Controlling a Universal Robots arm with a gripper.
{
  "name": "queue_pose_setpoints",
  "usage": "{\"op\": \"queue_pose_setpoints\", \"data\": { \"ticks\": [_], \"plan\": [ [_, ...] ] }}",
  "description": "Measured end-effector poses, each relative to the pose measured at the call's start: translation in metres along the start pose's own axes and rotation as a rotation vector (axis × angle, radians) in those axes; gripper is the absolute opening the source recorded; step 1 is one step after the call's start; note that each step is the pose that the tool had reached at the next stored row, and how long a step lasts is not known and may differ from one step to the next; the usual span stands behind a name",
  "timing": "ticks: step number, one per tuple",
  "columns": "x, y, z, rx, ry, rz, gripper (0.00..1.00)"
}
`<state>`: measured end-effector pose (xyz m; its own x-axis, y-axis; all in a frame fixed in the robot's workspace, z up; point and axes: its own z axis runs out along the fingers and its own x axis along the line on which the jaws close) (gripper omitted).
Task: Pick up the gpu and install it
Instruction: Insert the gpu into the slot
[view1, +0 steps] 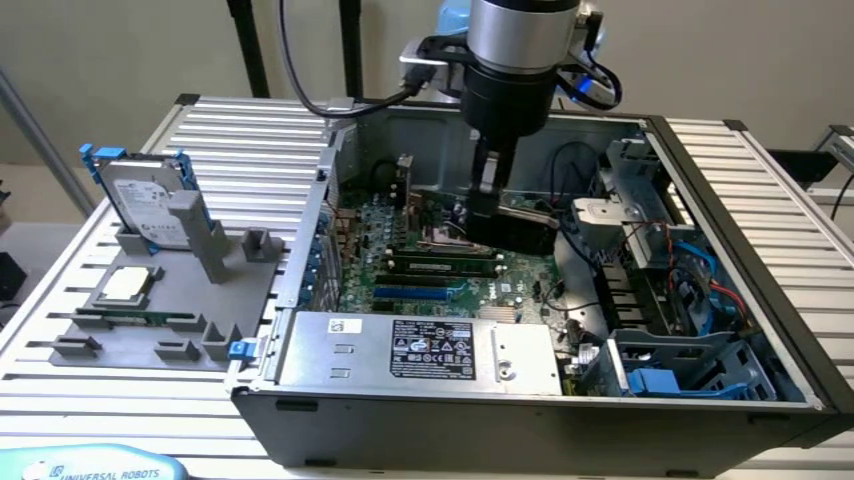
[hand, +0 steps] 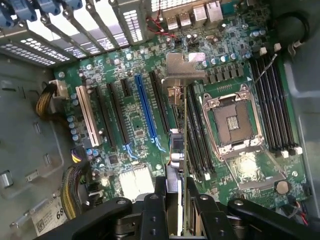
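My gripper (view1: 483, 205) reaches down into the open computer case (view1: 727, 250), shut on the gpu (view1: 518, 232). The card hangs dark and upright just above the green motherboard (view1: 427, 272). In the wrist view the gpu (hand: 183, 125) is edge-on between the black fingers (hand: 161, 200), its silver bracket (hand: 184, 67) at the far end towards the case's rear slots. It hovers between the blue expansion slot (hand: 146, 107) and the processor socket (hand: 232, 122), over the black slots beside the socket. Whether it touches the board I cannot tell.
On the grey fixture (view1: 80, 350) at the exterior view's left stand a silver hard drive with blue rails (view1: 147, 200) and a small square processor chip (view1: 127, 283). A power supply (view1: 420, 350), drive cages (view1: 681, 365) and cables (view1: 694, 270) crowd the case.
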<state>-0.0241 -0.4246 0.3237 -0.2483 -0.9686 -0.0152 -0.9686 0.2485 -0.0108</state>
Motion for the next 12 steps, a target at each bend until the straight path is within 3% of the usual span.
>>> {"op": "queue_pose_setpoints", "data": {
  "ticks": [7,12],
  "plan": [
    [0.0004,0.0001,0.0015,-0.0014,-0.0013,-0.097,0.27],
    [0.0034,0.0038,0.0037,-0.0017,-0.0014,-0.116,0.27]
  ]
}}
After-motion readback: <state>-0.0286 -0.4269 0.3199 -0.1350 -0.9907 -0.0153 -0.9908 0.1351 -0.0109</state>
